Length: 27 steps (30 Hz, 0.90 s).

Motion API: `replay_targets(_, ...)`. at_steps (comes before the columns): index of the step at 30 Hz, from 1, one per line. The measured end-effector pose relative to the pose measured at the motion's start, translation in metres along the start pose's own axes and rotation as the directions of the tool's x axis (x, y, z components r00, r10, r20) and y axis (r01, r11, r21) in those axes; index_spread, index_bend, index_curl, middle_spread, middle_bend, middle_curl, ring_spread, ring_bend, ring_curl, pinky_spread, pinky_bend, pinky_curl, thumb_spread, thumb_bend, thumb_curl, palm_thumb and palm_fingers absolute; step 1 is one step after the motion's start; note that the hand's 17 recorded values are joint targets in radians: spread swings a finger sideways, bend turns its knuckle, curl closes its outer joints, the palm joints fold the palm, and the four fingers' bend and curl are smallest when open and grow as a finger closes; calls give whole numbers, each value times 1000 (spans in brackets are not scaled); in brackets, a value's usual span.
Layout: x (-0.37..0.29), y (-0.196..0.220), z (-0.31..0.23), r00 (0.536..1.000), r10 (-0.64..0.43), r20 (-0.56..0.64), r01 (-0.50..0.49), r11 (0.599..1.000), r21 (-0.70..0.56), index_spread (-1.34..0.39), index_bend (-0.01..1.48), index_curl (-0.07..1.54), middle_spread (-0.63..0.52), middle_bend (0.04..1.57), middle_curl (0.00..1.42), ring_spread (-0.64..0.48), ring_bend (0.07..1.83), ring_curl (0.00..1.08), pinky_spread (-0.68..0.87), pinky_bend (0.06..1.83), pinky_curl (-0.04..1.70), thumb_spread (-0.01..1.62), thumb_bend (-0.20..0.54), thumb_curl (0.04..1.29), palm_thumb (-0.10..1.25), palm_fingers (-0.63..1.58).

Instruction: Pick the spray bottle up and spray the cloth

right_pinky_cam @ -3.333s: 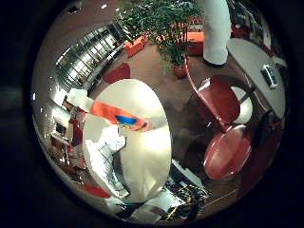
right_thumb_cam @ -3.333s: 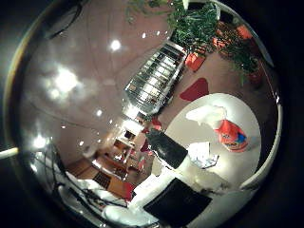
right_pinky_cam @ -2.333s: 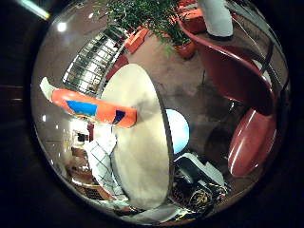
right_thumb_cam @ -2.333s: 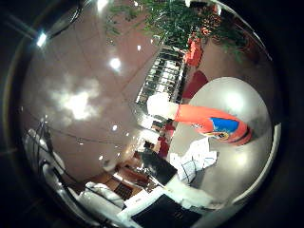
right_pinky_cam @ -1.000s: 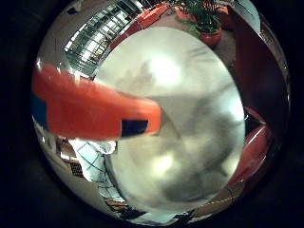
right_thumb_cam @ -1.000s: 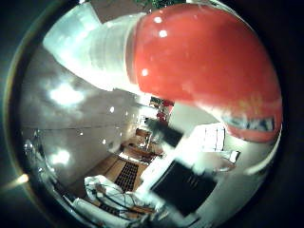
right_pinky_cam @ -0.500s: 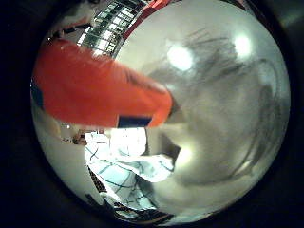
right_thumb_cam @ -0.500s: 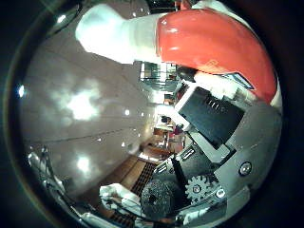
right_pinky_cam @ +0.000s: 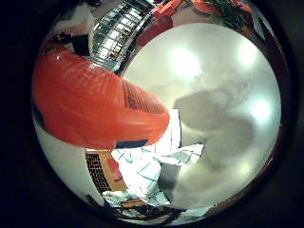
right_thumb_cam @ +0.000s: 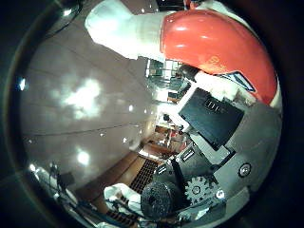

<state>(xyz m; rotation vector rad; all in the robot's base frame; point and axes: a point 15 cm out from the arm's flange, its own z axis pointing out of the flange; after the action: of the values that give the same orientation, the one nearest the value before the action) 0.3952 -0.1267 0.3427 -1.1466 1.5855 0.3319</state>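
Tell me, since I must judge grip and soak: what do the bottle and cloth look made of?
The bottle looks like glossy orange plastic; light glints off its smooth curve. The cloth looks like thin woven fabric, white with a dark grid, matte and creased into soft folds. Neither is certain from looks alone.

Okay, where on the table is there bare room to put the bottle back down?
The table is bare from the cloth out to its far rim. The crowded part is the near edge, where the cloth lies and the bottle hangs over it in the robot hand.
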Motion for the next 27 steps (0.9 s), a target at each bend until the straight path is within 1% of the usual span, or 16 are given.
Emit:
replay_targets(2, -8, 4, -10, 997, -27, -71, 22, 998, -61, -198, 1196, 757, -74, 1422, 650, -204, 1407, 706, -140, 1225, 1035, 1021, -12, 684, 1068, 1117)
replay_targets(5, -30, 8, -33, 980, -88, -180, 60, 986, -158, -201, 1199, 751, -79, 1424, 642, -203, 1405, 712, -141, 1193, 1100, 1010, -14, 698, 1064, 1122)
replay_targets(8, -58, 12, -48, 963, -135, -233, 77, 967, -245, -202, 1200, 747, -82, 1424, 637, -203, 1404, 718, -142, 1163, 1151, 1002, -13, 709, 1062, 1125)
replay_targets(12, -88, 24, -63, 926, -206, -316, 73, 920, -385, -203, 1203, 743, -88, 1425, 630, -203, 1398, 726, -146, 1124, 1218, 1000, -13, 725, 1054, 1130)
replay_targets(16, -104, 37, -65, 870, -296, -395, 65, 862, -503, -203, 1203, 741, -90, 1425, 625, -204, 1391, 732, -151, 1096, 1266, 994, -14, 737, 1044, 1133)
replay_targets(20, -112, 57, -58, 787, -415, -456, 49, 780, -624, -203, 1201, 739, -91, 1428, 624, -205, 1385, 737, -155, 1074, 1303, 991, -14, 746, 1032, 1137)
replay_targets(24, -117, 73, -50, 685, -528, -502, 11, 696, -718, -203, 1197, 738, -91, 1425, 623, -206, 1378, 741, -159, 1066, 1328, 993, -14, 752, 1024, 1143)
replay_targets(25, -120, 80, -44, 596, -611, -522, -23, 636, -771, -202, 1200, 736, -92, 1420, 623, -206, 1373, 744, -161, 1060, 1335, 994, -13, 757, 1022, 1146)
replay_targets(27, -121, 83, -40, 535, -655, -534, -49, 607, -793, -202, 1200, 736, -92, 1420, 624, -207, 1372, 746, -161, 1059, 1337, 995, -13, 759, 1022, 1146)
